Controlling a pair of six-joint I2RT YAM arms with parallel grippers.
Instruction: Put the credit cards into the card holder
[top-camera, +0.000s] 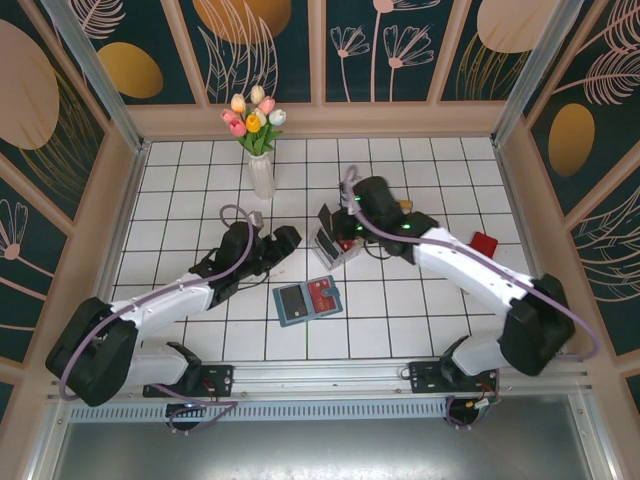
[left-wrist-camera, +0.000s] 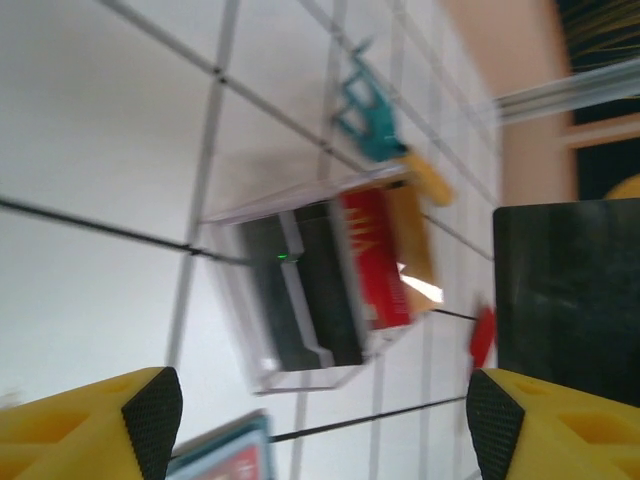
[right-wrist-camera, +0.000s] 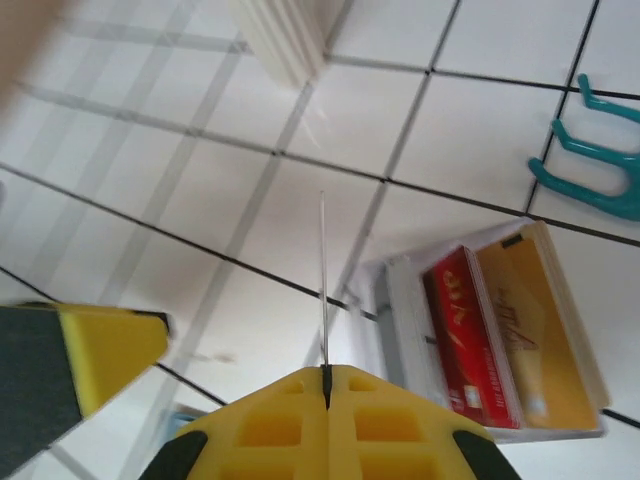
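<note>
The card holder (top-camera: 307, 300) lies open on the tiles between the arms, a red card (top-camera: 322, 293) on its right half; its corner (left-wrist-camera: 225, 455) shows in the left wrist view. My right gripper (right-wrist-camera: 325, 372) is shut on a thin credit card (right-wrist-camera: 322, 270) seen edge-on, held up above the floor just left of the clear tray (right-wrist-camera: 400, 300). That tray holds a red card (right-wrist-camera: 465, 335) and a yellow card (right-wrist-camera: 525, 320). In the top view the right gripper (top-camera: 345, 232) hovers at the tray (top-camera: 322, 243). My left gripper (top-camera: 288, 238) stands open and empty, facing the tray (left-wrist-camera: 240, 300); one fingertip (left-wrist-camera: 150, 420) shows low left.
A white vase of tulips (top-camera: 260, 150) stands behind the tray; its base (right-wrist-camera: 285, 35) is close to the held card. A teal hook (right-wrist-camera: 600, 170) lies beyond the tray, and a small red object (top-camera: 485, 243) rests right of it. Walls enclose the tiled floor.
</note>
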